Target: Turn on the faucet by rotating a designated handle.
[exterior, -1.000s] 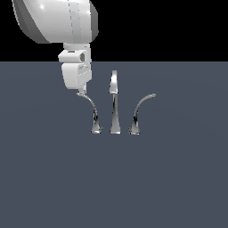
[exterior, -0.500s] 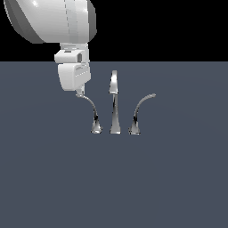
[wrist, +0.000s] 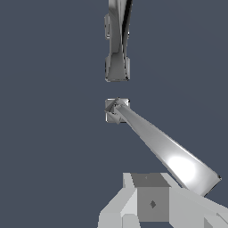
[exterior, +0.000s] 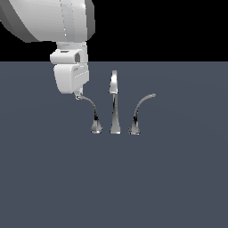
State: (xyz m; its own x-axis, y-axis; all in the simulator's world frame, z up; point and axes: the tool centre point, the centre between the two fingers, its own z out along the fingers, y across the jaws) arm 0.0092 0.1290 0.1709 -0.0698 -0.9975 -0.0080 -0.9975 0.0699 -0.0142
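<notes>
One end effector [exterior: 78, 94] sits at the handle's [exterior: 89, 106] outer tip, upper left of centre in the exterior view. Handle arcs down-right to its base beside the faucet [exterior: 114, 104] on the counter [exterior: 169, 178]. Jaw state cannot be told.

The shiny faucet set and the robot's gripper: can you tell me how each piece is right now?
White robot gripper: down at the left lever's tip; open or shut cannot be told.
Chrome curved lever arcing to the exterior view's left: upright on its flared base, tip at the gripper.
Tall straight chrome centre spout: upright, untouched, no water showing.
Chrome curved lever arcing to the exterior view's right: upright on its base, untouched.
</notes>
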